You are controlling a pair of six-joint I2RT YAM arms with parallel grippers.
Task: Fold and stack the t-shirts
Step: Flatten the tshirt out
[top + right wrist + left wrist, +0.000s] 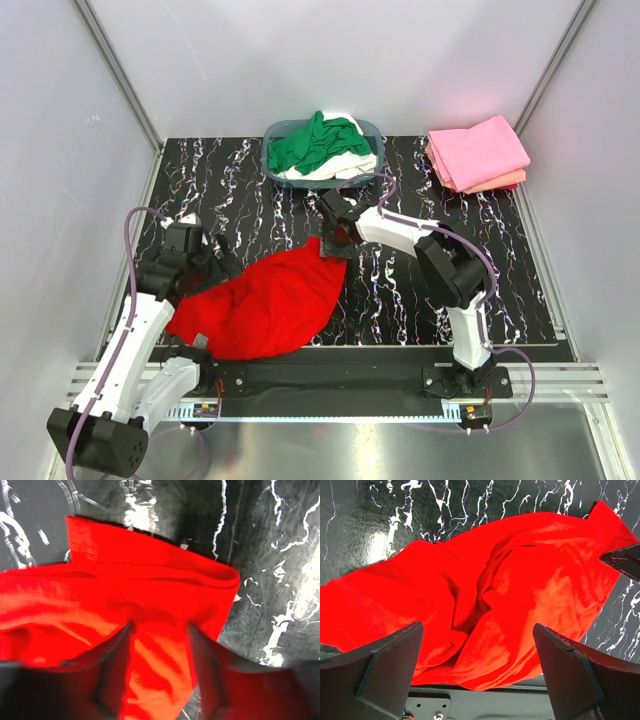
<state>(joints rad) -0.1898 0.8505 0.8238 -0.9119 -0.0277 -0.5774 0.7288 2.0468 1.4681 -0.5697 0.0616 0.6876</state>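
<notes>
Blue-grey basket [268,158], far centre: green t-shirt [312,143] heaped over white t-shirt [345,166]. Red t-shirt [265,305] lies crumpled on the table [400,300]. Left gripper [477,629] is above it, jaws wide apart. Right gripper [160,626] straddles its far hem; whether it is clamped cannot be told.

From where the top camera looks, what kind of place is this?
Probably a robot test cell: plain white walls, black white-veined tabletop, left robot arm and right robot arm bolted to it.
</notes>
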